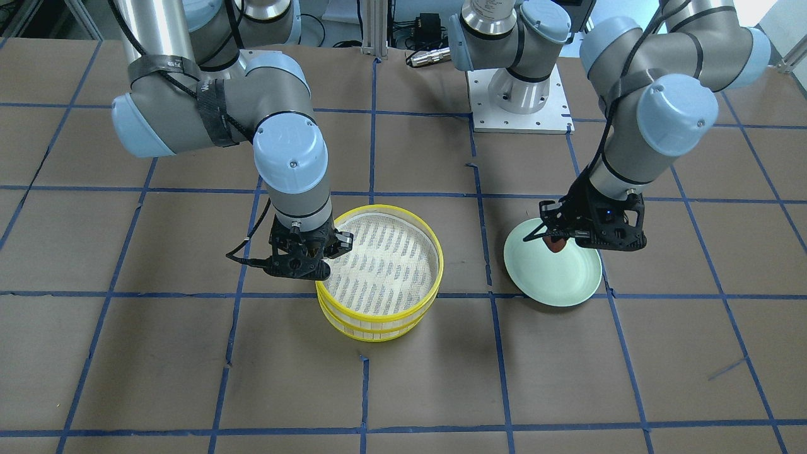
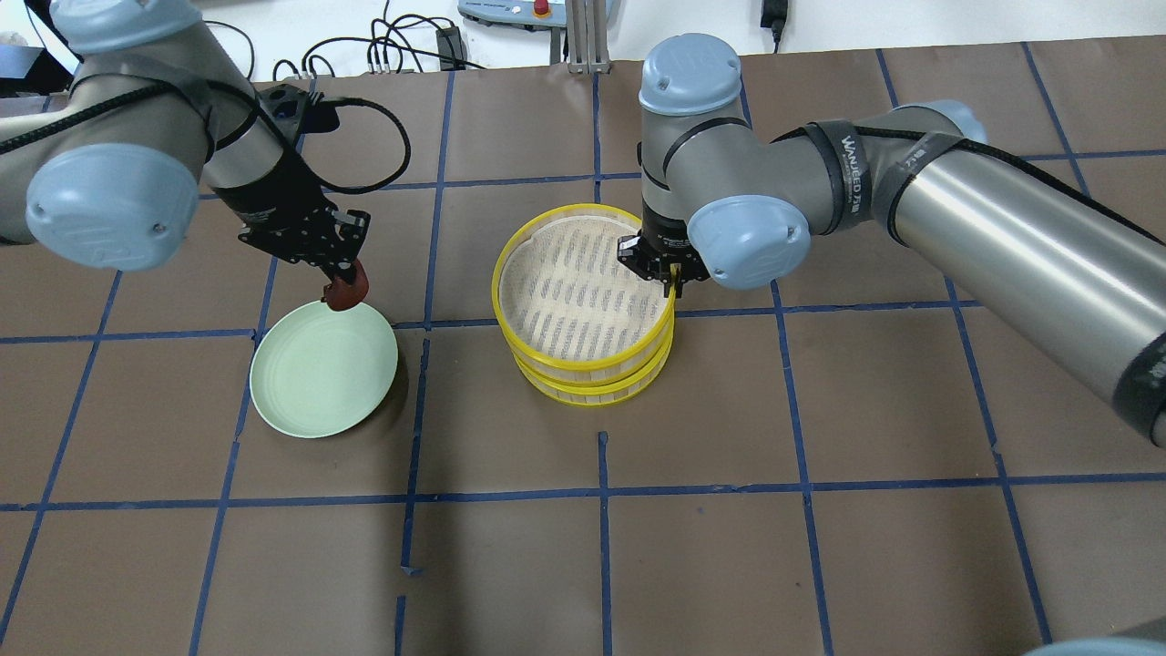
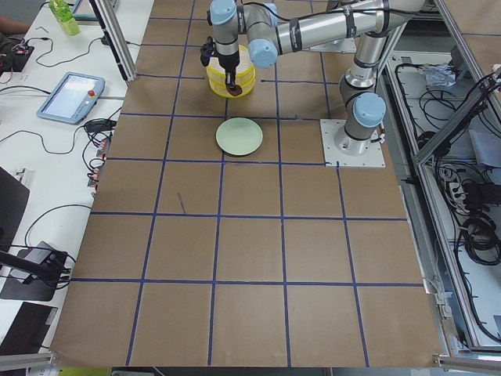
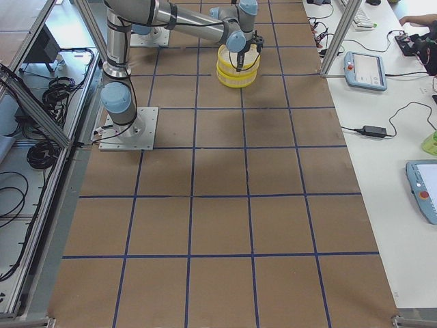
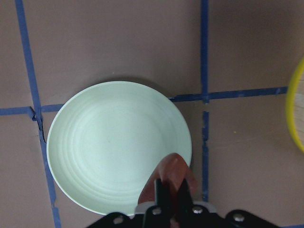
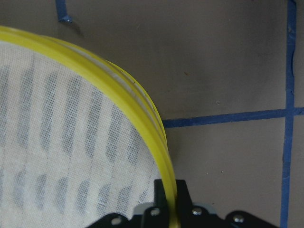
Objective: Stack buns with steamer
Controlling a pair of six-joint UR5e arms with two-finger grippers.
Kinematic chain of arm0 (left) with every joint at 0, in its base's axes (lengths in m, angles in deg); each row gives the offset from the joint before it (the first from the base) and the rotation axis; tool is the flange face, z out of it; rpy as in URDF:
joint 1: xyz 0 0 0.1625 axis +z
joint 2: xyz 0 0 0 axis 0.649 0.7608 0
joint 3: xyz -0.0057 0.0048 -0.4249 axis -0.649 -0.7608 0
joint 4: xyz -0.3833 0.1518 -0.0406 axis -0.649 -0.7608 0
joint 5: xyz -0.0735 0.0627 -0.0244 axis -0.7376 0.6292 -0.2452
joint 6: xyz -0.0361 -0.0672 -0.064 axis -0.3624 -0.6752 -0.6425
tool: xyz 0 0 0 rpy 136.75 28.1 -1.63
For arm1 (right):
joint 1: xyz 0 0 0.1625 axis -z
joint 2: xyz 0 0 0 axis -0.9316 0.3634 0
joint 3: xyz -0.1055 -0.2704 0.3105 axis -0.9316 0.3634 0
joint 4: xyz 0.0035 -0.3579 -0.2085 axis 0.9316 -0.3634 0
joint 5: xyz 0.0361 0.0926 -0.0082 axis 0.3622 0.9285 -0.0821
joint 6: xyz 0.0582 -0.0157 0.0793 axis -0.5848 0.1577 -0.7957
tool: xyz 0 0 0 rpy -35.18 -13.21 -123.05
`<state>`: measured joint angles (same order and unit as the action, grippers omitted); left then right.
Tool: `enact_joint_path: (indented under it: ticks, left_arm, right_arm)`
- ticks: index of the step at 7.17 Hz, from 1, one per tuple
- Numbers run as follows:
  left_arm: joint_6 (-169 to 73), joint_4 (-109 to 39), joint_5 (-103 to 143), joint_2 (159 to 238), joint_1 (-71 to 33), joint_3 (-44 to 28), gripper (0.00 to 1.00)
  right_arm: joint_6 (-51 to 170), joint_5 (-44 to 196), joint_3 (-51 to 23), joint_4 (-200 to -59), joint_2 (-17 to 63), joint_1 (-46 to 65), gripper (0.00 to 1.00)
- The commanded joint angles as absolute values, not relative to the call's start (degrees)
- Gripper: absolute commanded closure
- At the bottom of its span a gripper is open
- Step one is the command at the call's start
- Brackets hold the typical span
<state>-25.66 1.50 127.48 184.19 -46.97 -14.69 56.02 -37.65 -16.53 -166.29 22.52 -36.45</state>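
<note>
1. Landmark: the yellow-rimmed steamer (image 2: 585, 366) stands on the table (image 2: 820, 547), which is covered in brown paper with blue tape lines (image 2: 603, 493). All positions below are given relative to the steamer.
2. Steamer build: two round tiers, one stacked on the other. The upper tier (image 1: 378, 217) carries a white woven liner (image 2: 574, 292) with grey slats showing through it. The views do not show whether the upper tier is fully seated on the lower one.
3. Right gripper (image 2: 672, 281): positioned at the steamer's rim on the robot's right side. In the right wrist view the yellow rim passes between the two fingers, one inside the tier over the liner and one outside. The jaws are narrow and clamped on the rim of the upper tier.
4. Left gripper (image 2: 344, 276): positioned to the robot's left of the steamer, well apart from it. The jaws are narrow and pinch the reddish-brown bun (image 2: 347, 292), which protrudes below the fingertips.
5. Pale green plate (image 2: 310, 392): lies flat on the table to the robot's left of the steamer, not touching it. The reddish-brown bun hangs in the left gripper above this plate, near the plate's rim in the left wrist view.
</note>
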Motion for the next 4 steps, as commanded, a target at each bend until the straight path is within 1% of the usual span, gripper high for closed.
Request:
enact_joint_path:
  ticks: [1, 2, 3, 4]
  left_arm:
    - [-27.9, 0.5, 122.8, 183.9, -51.0, -12.8, 0.98]
    - [-27.7, 0.7, 122.5, 184.1, -51.3, -12.8, 0.98]
    - [-27.7, 0.7, 122.4, 184.1, -51.3, -12.8, 0.98]
    - [-28.0, 1.2, 122.3, 184.4, -51.3, -12.9, 0.98]
  right_arm:
    - [56.3, -38.9, -17.0, -166.4, 22.2, -36.3, 0.9]
    - [56.8, -39.3, -17.1, -166.4, 22.1, -36.3, 0.87]
    - [56.6, -39.2, -17.0, -166.2, 22.0, -36.3, 0.76]
    - [56.0, -39.2, -17.0, -166.0, 22.0, -36.3, 0.01]
